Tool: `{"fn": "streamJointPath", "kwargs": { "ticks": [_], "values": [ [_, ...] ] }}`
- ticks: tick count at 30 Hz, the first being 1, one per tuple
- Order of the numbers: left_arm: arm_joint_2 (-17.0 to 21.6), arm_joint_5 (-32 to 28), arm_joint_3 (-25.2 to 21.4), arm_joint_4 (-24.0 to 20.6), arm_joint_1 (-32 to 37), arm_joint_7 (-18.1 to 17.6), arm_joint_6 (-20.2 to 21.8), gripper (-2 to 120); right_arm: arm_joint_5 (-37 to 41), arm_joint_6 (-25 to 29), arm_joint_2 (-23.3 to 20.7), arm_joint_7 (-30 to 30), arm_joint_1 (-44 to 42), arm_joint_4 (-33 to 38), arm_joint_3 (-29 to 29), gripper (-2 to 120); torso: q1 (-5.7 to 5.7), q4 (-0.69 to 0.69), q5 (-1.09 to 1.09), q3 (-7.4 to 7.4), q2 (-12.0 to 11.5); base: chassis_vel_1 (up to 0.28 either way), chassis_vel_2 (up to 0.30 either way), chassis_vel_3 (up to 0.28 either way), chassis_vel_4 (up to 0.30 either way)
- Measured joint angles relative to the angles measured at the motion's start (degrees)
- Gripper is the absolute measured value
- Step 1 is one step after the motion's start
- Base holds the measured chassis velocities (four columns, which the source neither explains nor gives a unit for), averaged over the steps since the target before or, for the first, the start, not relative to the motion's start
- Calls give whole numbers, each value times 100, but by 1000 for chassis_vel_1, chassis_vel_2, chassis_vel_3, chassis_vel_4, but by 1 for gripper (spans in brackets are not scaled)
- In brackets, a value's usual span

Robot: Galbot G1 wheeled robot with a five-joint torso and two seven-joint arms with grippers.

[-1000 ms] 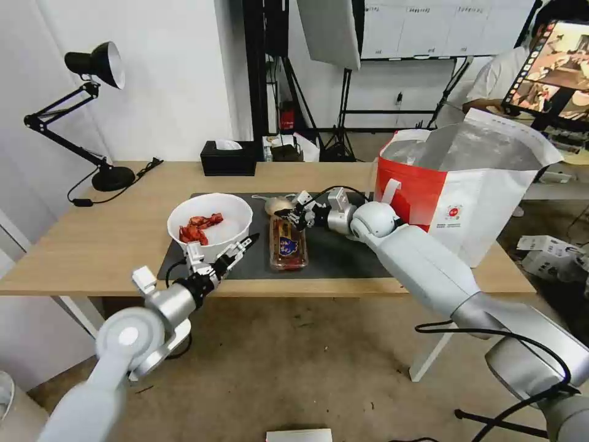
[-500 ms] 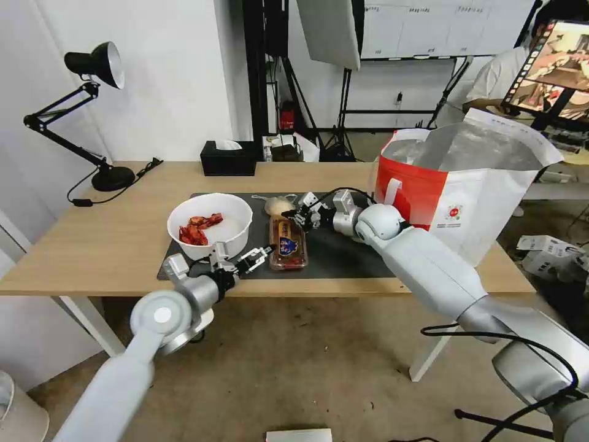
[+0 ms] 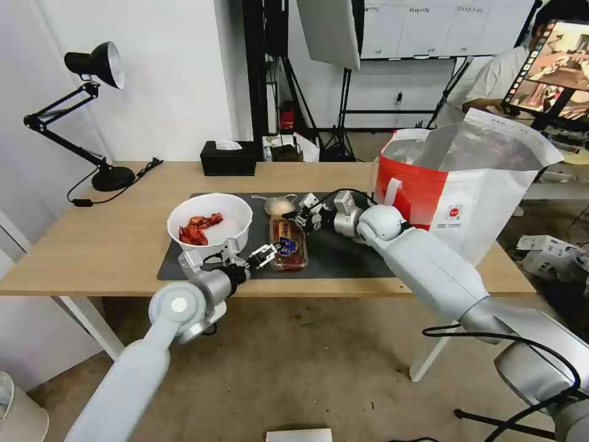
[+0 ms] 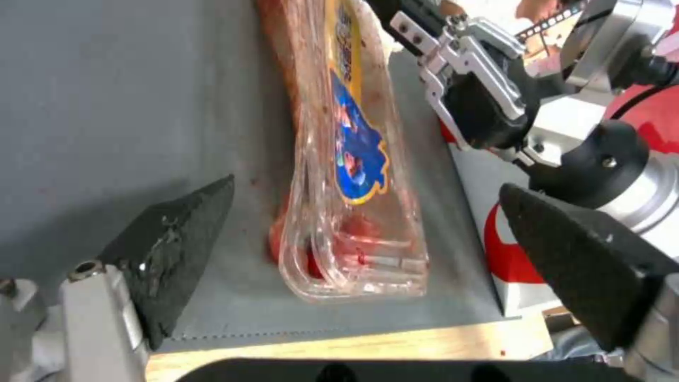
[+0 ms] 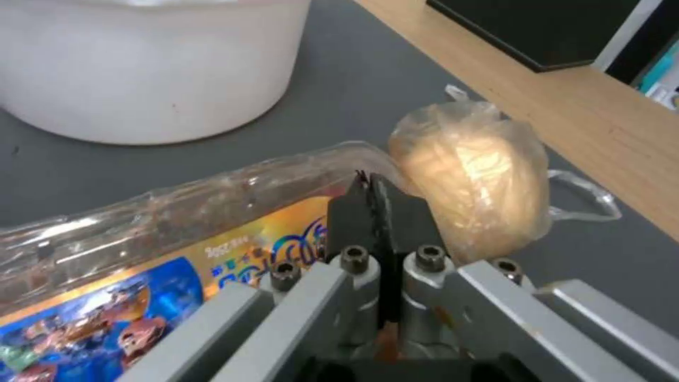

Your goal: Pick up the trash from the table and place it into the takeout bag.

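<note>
On the dark grey mat [image 3: 343, 255] of the table [image 3: 92, 239] lies the clear plastic tray [image 3: 288, 244] [image 4: 347, 175] [image 5: 177, 239]. My left gripper [image 3: 265, 252] [image 4: 364, 191] is open at the tray's near end, one finger on each side. My right gripper [image 3: 292, 215] [image 5: 371, 183] is shut, its tips at the tray's far end, beside the knotted bag of beige food [image 3: 279, 204] [image 5: 470, 175]. Nothing shows between those tips. The white bowl [image 3: 210, 224] [image 5: 141, 69] with red scraps sits to the left of the tray. The takeout bag [image 3: 466, 184] stands open on the right.
A black tissue box [image 3: 229, 158] [image 5: 538, 26] sits at the table's far edge and a black desk lamp [image 3: 92, 110] at the far left. Bare wood lies left of the mat. The right arm stretches across in front of the bag.
My left gripper has swung right from in front of the bowl to the near end of the tray. My right gripper has barely shifted.
</note>
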Motion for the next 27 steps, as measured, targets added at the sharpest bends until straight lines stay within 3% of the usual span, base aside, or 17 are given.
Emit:
{"fn": "streamJointPath", "kwargs": {
  "ticks": [13, 18, 23, 27],
  "values": [
    [22, -163, 15, 23, -74, -75, 36, 100, 5, -39, -34, -14, -85, 76, -83, 0, 0, 0, 0, 0, 0, 0, 0, 0, 0],
    [8, -165, 43, 37, -63, -116, 127, 92, 15, -41, -26, -8, -91, 80, -89, 0, 0, 0, 0, 0, 0, 0, 0, 0, 0],
    [1, -163, 55, 66, -58, -131, 183, 95, 21, -43, -19, 0, -91, 74, -88, 0, 0, 0, 0, 0, 0, 0, 0, 0, 0],
    [-2, -161, 81, 98, -94, -171, 177, 79, 65, -43, -44, 18, -110, 76, -82, 0, 0, 0, 0, 0, 0, 0, 0, 0, 0]
  ]
}}
